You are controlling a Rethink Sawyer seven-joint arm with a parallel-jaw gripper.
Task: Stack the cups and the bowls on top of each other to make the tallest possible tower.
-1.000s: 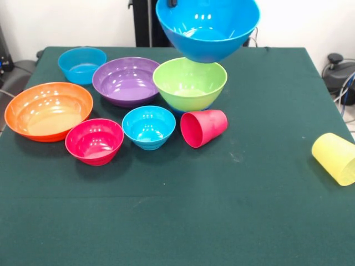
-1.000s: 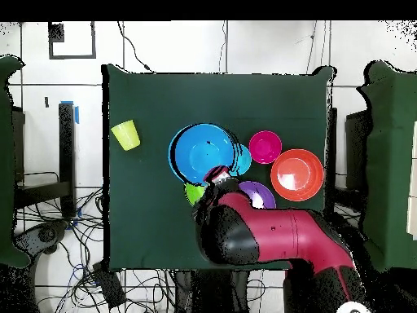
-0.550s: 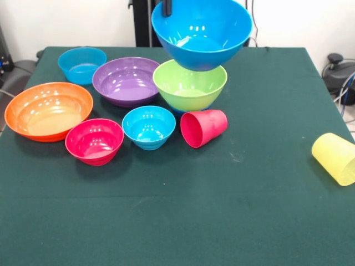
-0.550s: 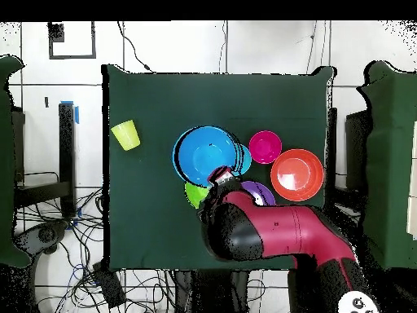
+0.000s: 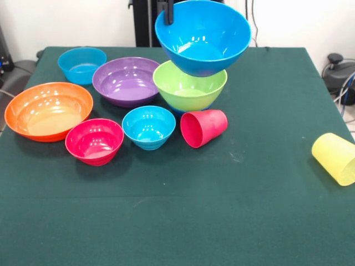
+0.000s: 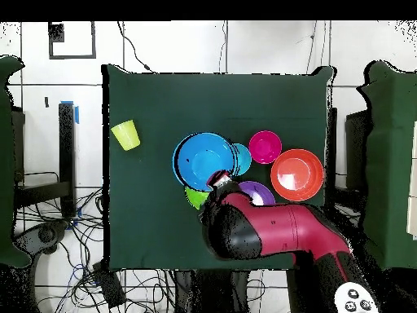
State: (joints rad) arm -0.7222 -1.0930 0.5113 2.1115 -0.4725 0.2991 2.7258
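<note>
Holding the big blue bowl (image 5: pixel 203 36) by its rim, the hand (image 5: pixel 168 11) is pinched shut on it. The bowl hangs tipped a little, right above the green bowl (image 5: pixel 189 84) on the counter (image 5: pixel 233 199). The pink cup (image 5: pixel 203 127) lies on its side near the green bowl. The yellow cup (image 5: pixel 334 158) lies far off by the counter's edge.

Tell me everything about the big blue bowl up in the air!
The big blue bowl is glossy, smooth plastic, bright blue inside and out, round, with a wide rim and a small flat bottom. It sits open side up, tipped slightly, held at its far-left rim by the gripper. Its bottom is right at the lime green bowl, directly over it; whether they touch cannot be told. Nothing is inside it. From overhead it hides much of the green bowl.
</note>
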